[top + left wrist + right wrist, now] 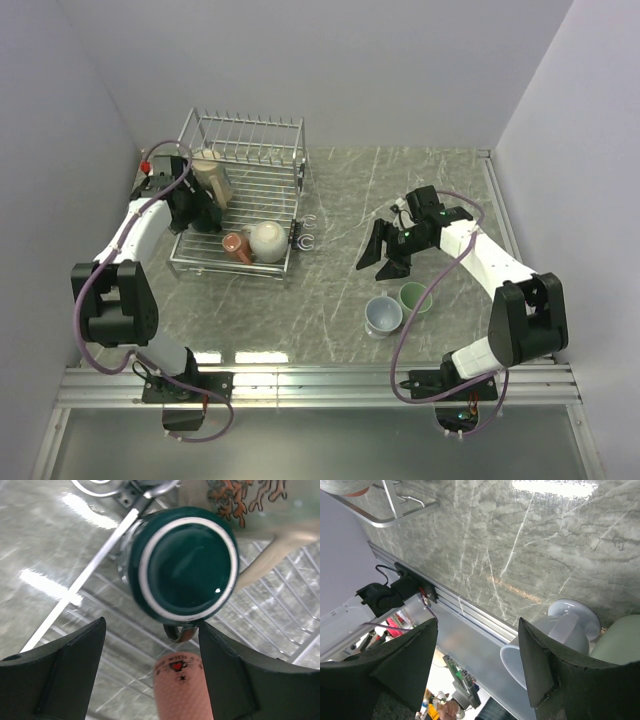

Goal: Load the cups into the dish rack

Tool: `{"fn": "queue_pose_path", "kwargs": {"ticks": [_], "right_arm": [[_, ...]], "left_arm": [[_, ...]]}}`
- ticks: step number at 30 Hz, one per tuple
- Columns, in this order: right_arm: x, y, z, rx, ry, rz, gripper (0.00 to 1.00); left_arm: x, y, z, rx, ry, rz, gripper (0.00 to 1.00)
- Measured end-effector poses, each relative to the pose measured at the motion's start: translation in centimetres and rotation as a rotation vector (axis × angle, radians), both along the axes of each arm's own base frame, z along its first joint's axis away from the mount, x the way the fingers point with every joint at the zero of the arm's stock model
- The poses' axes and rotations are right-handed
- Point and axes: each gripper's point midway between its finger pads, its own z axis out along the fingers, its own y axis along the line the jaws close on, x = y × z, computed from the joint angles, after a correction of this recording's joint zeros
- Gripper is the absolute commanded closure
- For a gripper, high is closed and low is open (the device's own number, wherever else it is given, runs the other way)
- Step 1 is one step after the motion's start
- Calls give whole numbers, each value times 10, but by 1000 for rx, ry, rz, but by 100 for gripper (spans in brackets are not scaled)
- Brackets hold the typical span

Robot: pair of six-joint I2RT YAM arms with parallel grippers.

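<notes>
Aluminium rails [320, 385] carry both arm bases at the near edge, well in front of the dish rack [250, 175]. Beyond them the table [350, 190] is a glossy grey-green slab veined like marble, with bright patches of reflected light. Plain pale walls [300, 60] close it in behind the rack and on both sides.

The rack stands at the far left, almost against the left wall. Inside it the tall tan mug [212, 175] leans near the back tines. The red-brown mug [236, 246] and the wide cream mug [268, 240] sit side by side at its front rail. The dark green mug [187, 562] rests on the wires by its left side, a white-ringed round end facing the left wrist camera.

The left gripper [151, 630] hangs at that mug with fingers spread; whether one touches it I cannot tell. Well right of the rack, the light blue-grey mug [383, 314] and pale green mug [415, 297] stand just beside each other. The right gripper [383, 258] hovers between them and the rack, jaws wide, holding nothing.

Orange branching figures mark the tan mug. The red-brown mug bears a small red heart on a cup, with lettering too small to read.
</notes>
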Motion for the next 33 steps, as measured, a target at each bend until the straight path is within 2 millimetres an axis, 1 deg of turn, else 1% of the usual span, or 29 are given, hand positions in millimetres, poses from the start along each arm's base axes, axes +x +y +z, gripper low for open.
{"fn": "queue_pose_path", "kwargs": {"ticks": [4, 9, 11, 18, 19, 21, 24, 27, 32, 33], "right_arm": [[0, 0, -3, -6, 11, -1, 28], [0, -1, -6, -13, 23, -3, 28], [1, -1, -6, -13, 23, -3, 28], [8, -1, 1, -24, -9, -6, 28], [9, -2, 1, -28, -14, -5, 28], [10, -3, 1, -35, -19, -5, 27], [10, -5, -1, -48, -20, -5, 27], [10, -8, -3, -70, -24, -5, 27], [8, -15, -2, -108, -49, -15, 27], [7, -17, -2, -117, -59, -19, 27]], "left_arm": [[8, -7, -5, -28, -7, -24, 23], [7, -11, -19, -48, 27, -37, 23], [6, -13, -22, -53, 33, -41, 23], [5, -13, -22, -54, 38, -41, 18], [3, -12, -19, -54, 36, -40, 17], [1, -12, -10, -55, 20, -39, 15], [-5, -13, 12, -58, -26, -43, 13], [-9, -15, 41, -61, -80, -50, 12], [-11, -16, 99, -61, -198, -60, 12], [-13, -17, 107, -61, -216, -62, 12]]}}
